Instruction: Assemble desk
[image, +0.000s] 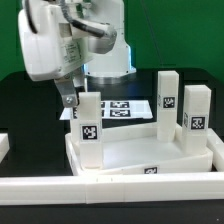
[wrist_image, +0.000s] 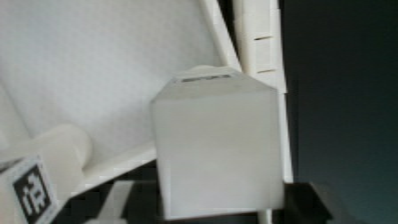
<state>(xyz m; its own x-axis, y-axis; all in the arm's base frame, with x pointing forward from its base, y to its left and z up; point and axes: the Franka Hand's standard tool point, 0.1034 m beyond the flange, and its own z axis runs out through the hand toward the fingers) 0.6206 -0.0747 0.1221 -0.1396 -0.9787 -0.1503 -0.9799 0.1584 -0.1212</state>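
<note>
In the exterior view, your hand (image: 72, 105) is down at the upper end of the leg (image: 89, 125) nearest the exterior view's left. That leg stands upright with its long axis vertical, at the corner of the desk panel (image: 140, 152) closest to the near edge of the black tabletop (image: 20, 110). The panel lies flat, rim up. Two more legs (image: 166, 95) (image: 196, 110) stand at its corners toward the exterior view's right. The marker board (image: 125, 108) lies behind it, toward the far edge. A long white border bar (image: 100, 186) runs along the near edge, just beside the panel, so there is little room on that side.

In the wrist view, the leg (wrist_image: 217, 135) lies straight ahead of the hand (wrist_image: 214, 200), its length pointing away from you. The dark fingers (wrist_image: 125, 203) stand on either side of it. They bracket the leg closely, and they are most likely gripping it. The panel's flat face (wrist_image: 89, 80) fills one side and its rim runs past the leg's far end. Another tagged block (wrist_image: 32, 188) shows near one finger.

Your next move likely turns on the vertical line between leg and corner socket — judge whether the leg is fully seated before you pull away.
</note>
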